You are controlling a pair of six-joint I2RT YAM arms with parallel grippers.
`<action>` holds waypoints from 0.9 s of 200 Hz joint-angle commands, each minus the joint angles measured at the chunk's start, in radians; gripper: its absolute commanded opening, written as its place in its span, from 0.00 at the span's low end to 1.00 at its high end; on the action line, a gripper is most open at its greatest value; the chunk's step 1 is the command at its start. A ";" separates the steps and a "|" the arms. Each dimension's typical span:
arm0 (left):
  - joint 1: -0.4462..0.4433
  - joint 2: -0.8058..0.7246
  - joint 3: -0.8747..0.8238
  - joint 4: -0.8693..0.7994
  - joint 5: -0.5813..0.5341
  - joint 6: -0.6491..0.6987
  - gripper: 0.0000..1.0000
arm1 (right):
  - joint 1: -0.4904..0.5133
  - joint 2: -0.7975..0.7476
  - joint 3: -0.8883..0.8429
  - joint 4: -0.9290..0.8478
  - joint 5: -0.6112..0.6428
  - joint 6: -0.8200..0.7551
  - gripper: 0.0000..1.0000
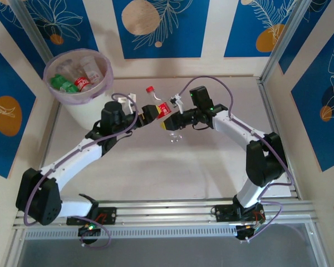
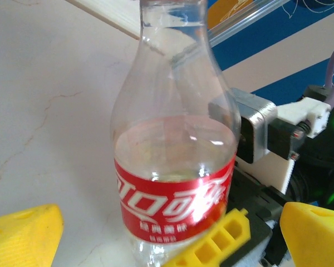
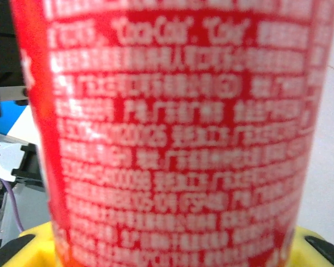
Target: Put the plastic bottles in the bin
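The right gripper (image 1: 168, 120) clamps a red-labelled plastic bottle (image 1: 162, 109) tilted above mid-table, well short of the bin (image 1: 107, 78), while the left gripper (image 1: 151, 113) gapes around it; a mistimed handover could drop it.

The top camera looked down from above and behind the arm bases (image 1: 94, 214), covering the whole table (image 1: 156, 172). The left wrist camera faced the bottle (image 2: 175, 167) at close range. The right wrist camera sat almost against its label (image 3: 172, 139). All three views shared that bottle.
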State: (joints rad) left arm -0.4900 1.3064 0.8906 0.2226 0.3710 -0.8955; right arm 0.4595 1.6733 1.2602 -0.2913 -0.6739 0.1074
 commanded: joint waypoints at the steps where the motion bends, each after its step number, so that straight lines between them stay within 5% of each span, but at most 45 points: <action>1: -0.010 0.034 0.001 0.112 0.038 -0.043 1.00 | 0.015 -0.015 0.009 0.030 -0.075 0.027 0.40; 55: -0.019 0.083 -0.002 0.181 0.046 -0.075 0.95 | 0.045 0.012 0.022 0.042 -0.088 0.038 0.41; 109: -0.018 0.071 -0.033 0.205 0.019 -0.084 0.66 | 0.048 0.045 0.046 0.069 -0.095 0.065 0.42; 180: 0.016 0.051 0.093 -0.028 -0.043 0.064 0.59 | -0.001 -0.004 0.073 -0.012 -0.072 0.023 0.69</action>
State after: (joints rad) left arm -0.4931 1.3823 0.8917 0.3267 0.3698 -0.9443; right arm 0.4976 1.7126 1.2896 -0.2565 -0.7380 0.1619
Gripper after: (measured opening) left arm 0.597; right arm 0.683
